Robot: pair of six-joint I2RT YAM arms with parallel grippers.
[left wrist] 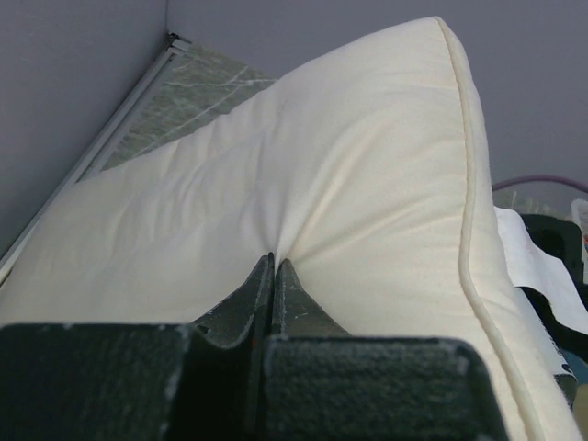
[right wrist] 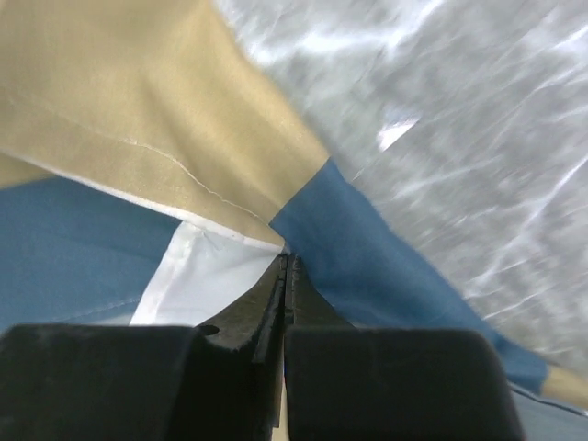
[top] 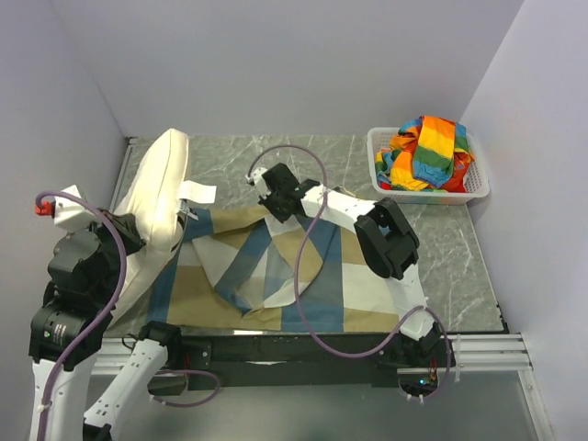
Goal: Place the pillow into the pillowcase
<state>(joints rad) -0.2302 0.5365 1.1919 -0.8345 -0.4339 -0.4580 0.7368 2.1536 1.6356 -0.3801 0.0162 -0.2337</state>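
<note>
The cream-white pillow stands tilted on its edge at the left of the table and fills the left wrist view. My left gripper is shut on a pinch of the pillow's fabric. The blue, tan and off-white pillowcase lies spread and rumpled on the table in front of the arms, its left part under the pillow. My right gripper is shut on the pillowcase's far edge, where the blue and white blocks meet, and holds it just above the table.
A white basket at the back right holds a rainbow-striped cloth. Grey walls close in the left, back and right of the marbled table. Purple cables loop over the pillowcase.
</note>
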